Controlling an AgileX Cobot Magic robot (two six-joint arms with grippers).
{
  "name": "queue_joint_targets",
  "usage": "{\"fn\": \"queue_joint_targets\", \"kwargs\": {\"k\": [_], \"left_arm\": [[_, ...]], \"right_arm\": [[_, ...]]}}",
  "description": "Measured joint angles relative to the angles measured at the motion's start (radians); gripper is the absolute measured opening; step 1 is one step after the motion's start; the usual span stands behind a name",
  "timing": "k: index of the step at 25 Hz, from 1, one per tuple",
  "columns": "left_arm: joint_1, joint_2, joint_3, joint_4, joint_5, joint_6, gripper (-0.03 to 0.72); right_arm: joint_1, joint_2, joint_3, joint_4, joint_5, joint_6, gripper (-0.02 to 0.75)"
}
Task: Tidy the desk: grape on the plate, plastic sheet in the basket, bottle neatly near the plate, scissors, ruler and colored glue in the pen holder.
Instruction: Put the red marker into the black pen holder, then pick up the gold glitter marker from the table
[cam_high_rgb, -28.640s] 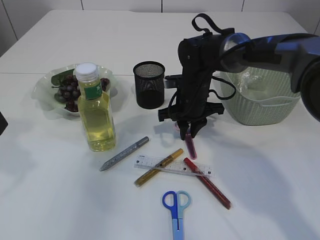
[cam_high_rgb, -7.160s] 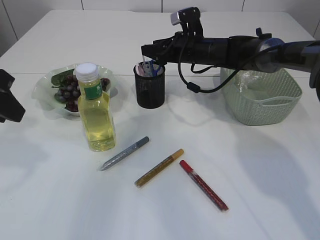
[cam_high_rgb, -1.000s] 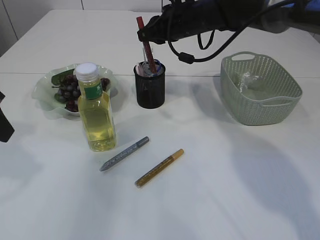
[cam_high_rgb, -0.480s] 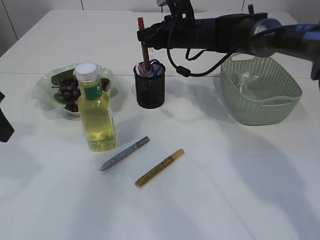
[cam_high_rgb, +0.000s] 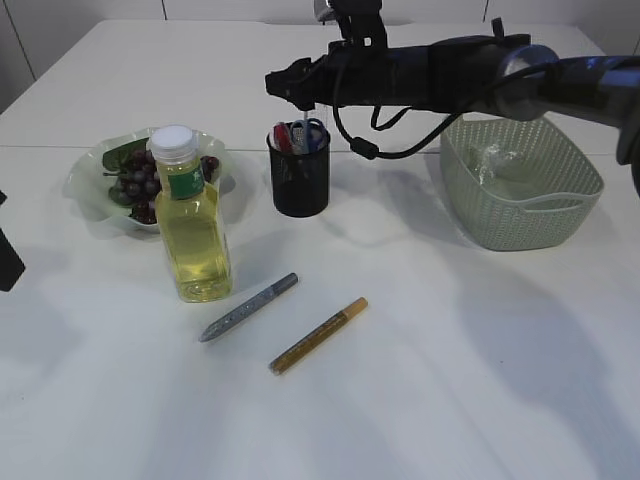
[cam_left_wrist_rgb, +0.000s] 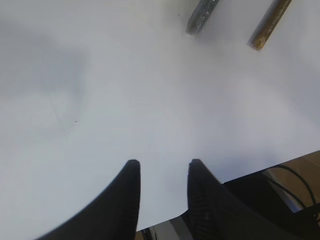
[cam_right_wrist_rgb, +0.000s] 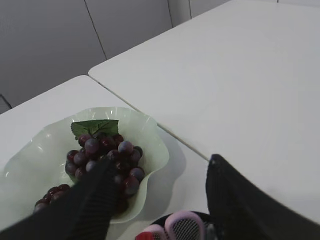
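My right gripper (cam_high_rgb: 281, 82) is open and empty just above the black mesh pen holder (cam_high_rgb: 299, 178). The holder has the blue-handled scissors (cam_high_rgb: 313, 127) and a red glue pen (cam_high_rgb: 283, 137) in it; I cannot make out the ruler. In the right wrist view the open jaws (cam_right_wrist_rgb: 161, 161) frame the grapes (cam_right_wrist_rgb: 102, 155) on the green plate (cam_right_wrist_rgb: 156, 150), with the scissors handle (cam_right_wrist_rgb: 185, 223) below. A silver glue pen (cam_high_rgb: 248, 307) and a gold glue pen (cam_high_rgb: 318, 335) lie on the table. The oil bottle (cam_high_rgb: 192, 230) stands beside the plate (cam_high_rgb: 84, 190). My left gripper (cam_left_wrist_rgb: 162, 167) is open and empty.
The green basket (cam_high_rgb: 520, 205) at the right holds the plastic sheet (cam_high_rgb: 495, 160). The right arm stretches from the right edge across the back of the table. Part of the left arm (cam_high_rgb: 6, 268) shows at the left edge. The pen tips (cam_left_wrist_rgb: 202, 15) appear in the left wrist view.
The red glue pen, held upright over the pen holder a second ago, now sits inside it. My right gripper has let go and hangs open above the holder.
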Motion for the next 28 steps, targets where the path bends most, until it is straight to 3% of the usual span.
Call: {"fn": "queue_joint_targets", "kwargs": {"k": [3, 6, 9, 12, 18, 22, 28], "left_arm": [[0.0, 0.0, 0.0, 0.002, 0.004, 0.0, 0.239], [0.0, 0.0, 0.0, 0.002, 0.004, 0.0, 0.239], [0.0, 0.0, 0.0, 0.002, 0.004, 0.0, 0.239], [0.0, 0.0, 0.0, 0.002, 0.004, 0.002, 0.239], [0.0, 0.0, 0.0, 0.002, 0.004, 0.002, 0.239], [0.0, 0.0, 0.0, 0.002, 0.004, 0.002, 0.239], [0.0, 0.0, 0.0, 0.002, -0.004, 0.002, 0.239]], "right_arm": [[0.0, -0.028, 0.0, -0.185, 0.003, 0.233, 0.459], [0.0, -0.093, 0.0, -0.533, 0.059, 0.596, 0.434], [0.0, -0.178, 0.0, -0.886, 0.202, 0.926, 0.417], [0.0, -0.244, 0.0, -1.093, 0.377, 1.139, 0.415], [0.008, -0.307, 0.006, -1.226, 0.626, 1.444, 0.414], [0.057, -0.34, 0.063, -1.304, 0.644, 1.584, 0.414], [0.166, -0.364, 0.148, -1.329, 0.646, 1.691, 0.413]]}}
